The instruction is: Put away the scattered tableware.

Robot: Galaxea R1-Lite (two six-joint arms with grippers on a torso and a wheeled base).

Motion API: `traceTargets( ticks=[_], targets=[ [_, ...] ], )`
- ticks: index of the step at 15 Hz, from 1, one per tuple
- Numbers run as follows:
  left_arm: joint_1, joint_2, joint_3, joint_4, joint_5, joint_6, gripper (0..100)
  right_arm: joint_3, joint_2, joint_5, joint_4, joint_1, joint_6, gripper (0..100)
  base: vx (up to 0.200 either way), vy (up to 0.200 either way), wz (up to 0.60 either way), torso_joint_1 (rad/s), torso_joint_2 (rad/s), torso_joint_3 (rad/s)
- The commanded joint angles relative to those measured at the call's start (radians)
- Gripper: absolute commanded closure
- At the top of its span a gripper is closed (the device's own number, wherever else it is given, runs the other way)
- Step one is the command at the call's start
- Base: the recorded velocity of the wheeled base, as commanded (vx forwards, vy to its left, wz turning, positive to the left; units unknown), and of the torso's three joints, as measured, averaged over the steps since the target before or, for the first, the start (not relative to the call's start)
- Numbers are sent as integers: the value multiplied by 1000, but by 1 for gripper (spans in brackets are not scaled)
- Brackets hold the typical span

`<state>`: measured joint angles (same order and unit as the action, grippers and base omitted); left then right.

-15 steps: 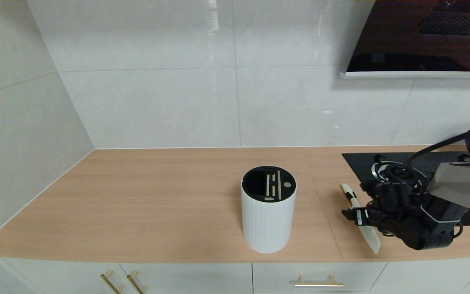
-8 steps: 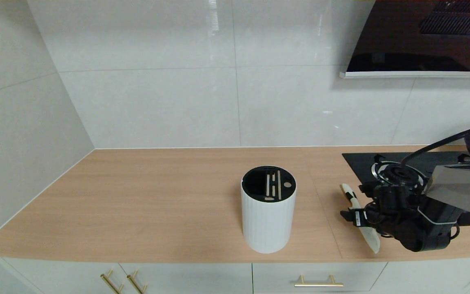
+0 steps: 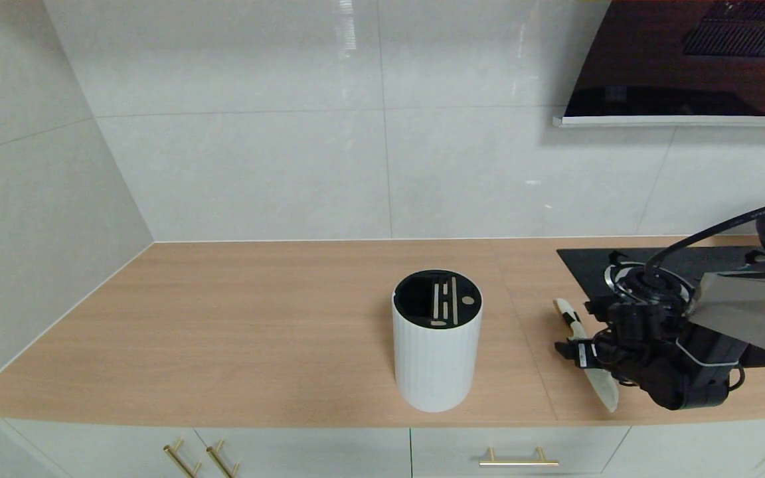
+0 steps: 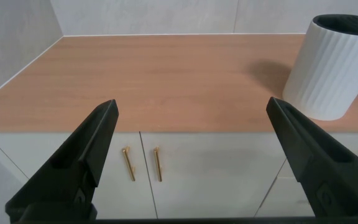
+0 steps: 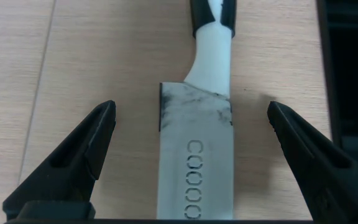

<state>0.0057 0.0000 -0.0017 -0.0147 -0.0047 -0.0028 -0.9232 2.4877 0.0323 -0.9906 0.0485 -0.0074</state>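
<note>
**Head view.** The right gripper [image 3: 587,350] is seen low over the right end of the wooden countertop [image 3: 256,332], with its fingers spread and nothing gripped. The knife [image 3: 603,388] is laid flat on the countertop beneath those fingers. Its white blade projects past them toward the front edge, and its black-and-white handle projects the other way, toward the black hob [image 3: 585,260]. The white ribbed knife holder [image 3: 437,358] stands upright with a black slotted top, well apart from the fingers on the robot's left of them.

**Left wrist view.** The left gripper [image 4: 191,162] is held off the countertop's front edge, its fingers [image 4: 79,162] set wide apart with nothing between them. Two gold cabinet handles [image 4: 142,165] are framed between the fingers. The knife holder [image 4: 331,68] stands beyond one fingertip.

**Right wrist view.** The knife's marbled blade [image 5: 197,124] lies centred between the two widely parted fingers [image 5: 73,165]. Bare wood is seen at either side and neither finger touches the blade. The handle extends beyond the fingertips. The hob's edge [image 5: 353,50] lies outside one finger.
</note>
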Motion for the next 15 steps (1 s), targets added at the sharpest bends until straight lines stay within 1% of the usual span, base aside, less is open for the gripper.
traceTargets(
  ticks=[1,2,3,11,13,15],
  targets=[
    [0,0,0,1,0,0,0,-3,2,0,0,-2,0,0,0,0,0,0,0,0],
    [0,0,0,-1,0,0,0,-3,2,0,0,-2,0,0,0,0,0,0,0,0],
    [0,0,0,-1,0,0,0,-5,4,0,0,-2,0,100,0,0,0,0,0,0],
    [0,0,0,-1,0,0,0,-5,23,0,-2,-9,-5,100,0,0,0,0,0,0],
    [0,0,0,1,0,0,0,-5,10,3,-2,-9,-2,100,0,0,0,0,0,0],
    [0,0,0,-1,0,0,0,23,-64,3,1,-9,9,100,0,0,0,0,0,0]
  ],
)
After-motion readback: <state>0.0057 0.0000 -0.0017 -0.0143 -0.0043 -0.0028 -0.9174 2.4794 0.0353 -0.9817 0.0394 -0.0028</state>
